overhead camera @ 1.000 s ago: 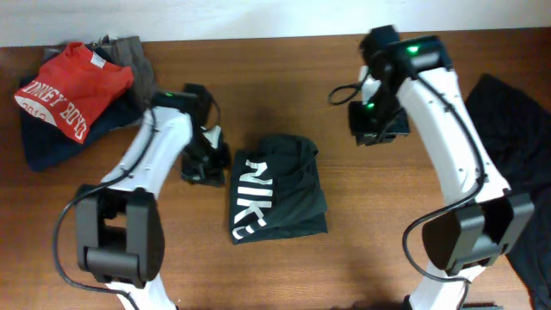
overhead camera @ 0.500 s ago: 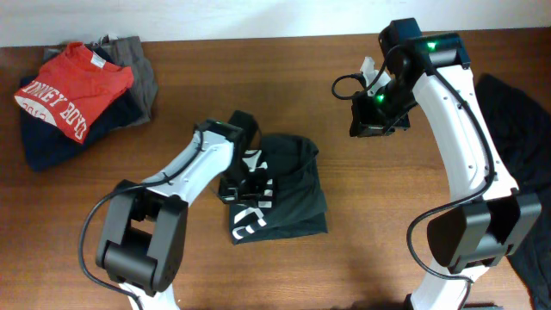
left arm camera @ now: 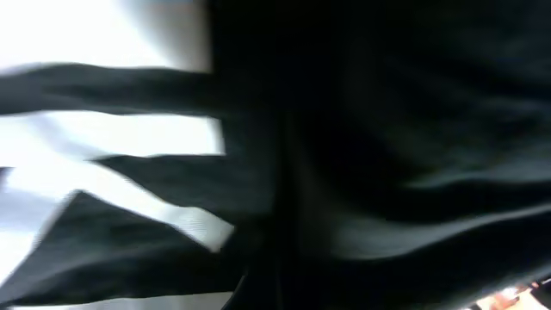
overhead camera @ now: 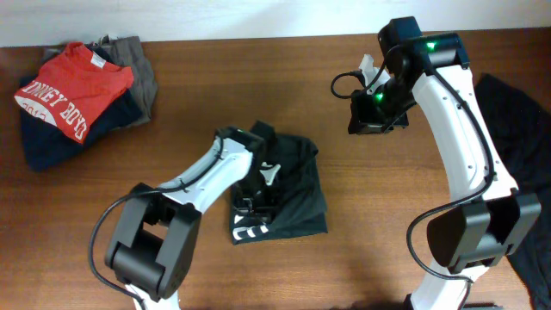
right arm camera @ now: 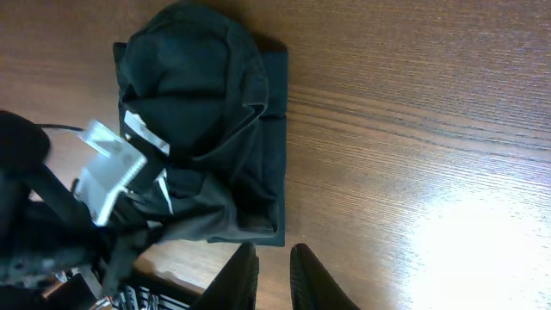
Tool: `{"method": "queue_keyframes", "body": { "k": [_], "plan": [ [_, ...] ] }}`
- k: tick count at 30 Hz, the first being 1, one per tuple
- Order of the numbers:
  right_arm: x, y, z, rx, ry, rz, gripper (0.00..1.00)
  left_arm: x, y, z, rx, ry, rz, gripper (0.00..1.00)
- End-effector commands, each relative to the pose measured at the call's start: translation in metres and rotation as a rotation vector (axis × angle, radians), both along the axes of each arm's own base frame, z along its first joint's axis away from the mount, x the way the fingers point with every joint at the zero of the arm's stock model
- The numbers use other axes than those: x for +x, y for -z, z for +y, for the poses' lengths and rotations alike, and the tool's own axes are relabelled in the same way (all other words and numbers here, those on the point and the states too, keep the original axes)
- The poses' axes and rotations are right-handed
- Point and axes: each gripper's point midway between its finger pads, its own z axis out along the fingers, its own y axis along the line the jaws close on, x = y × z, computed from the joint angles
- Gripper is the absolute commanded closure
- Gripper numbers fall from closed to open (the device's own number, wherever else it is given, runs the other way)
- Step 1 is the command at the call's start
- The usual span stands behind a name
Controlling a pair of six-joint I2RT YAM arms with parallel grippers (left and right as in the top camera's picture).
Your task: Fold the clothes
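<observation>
The black T-shirt (overhead camera: 297,194) lies folded mid-bench (overhead camera: 379,241). The left fingers (overhead camera: 256,191), pressed together, have slid from beside it onto its lettering, probably smoothing the fold. The right fingers (right arm camera: 245,277), barely parted and empty, hover well apart.

Overhead view: bright, even and sharp, with soft shadows on the desk (overhead camera: 362,215). Left wrist view: dark and out of focus against the black T-shirt (left arm camera: 387,129), its white lettering (left arm camera: 86,138) washed out. Right wrist view: sharp, with white glare on the wood at lower right.
</observation>
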Motion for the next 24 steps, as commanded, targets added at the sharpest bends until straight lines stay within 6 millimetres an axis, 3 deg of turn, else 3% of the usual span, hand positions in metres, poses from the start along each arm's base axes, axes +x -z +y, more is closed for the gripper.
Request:
{"method": "queue_keyframes", "body": {
  "k": [1,7,12,16,19,24],
  "plan": [
    [-0.001,0.003,0.002,-0.004,-0.017,0.003,0.81,-0.019,-0.006,-0.015,-0.022,0.068,0.008,0.99],
    [0.000,0.004,0.000,-0.015,-0.015,0.001,0.81,-0.045,-0.011,-0.030,-0.014,0.163,0.013,0.99],
    [0.000,0.004,0.000,-0.015,-0.015,0.001,0.81,-0.024,-0.039,-0.026,-0.023,0.177,-0.180,0.99],
    [0.000,0.003,0.002,-0.004,-0.016,0.002,0.81,0.008,-0.082,0.007,0.116,0.080,-0.466,0.99],
    [-0.004,-0.004,0.019,0.101,-0.029,0.017,0.81,0.030,-0.113,0.040,0.204,-0.092,-0.620,0.94],
    [-0.024,-0.011,0.060,0.192,-0.177,0.032,0.78,0.052,-0.119,0.079,0.248,-0.261,-0.617,0.91]
  ]
}}
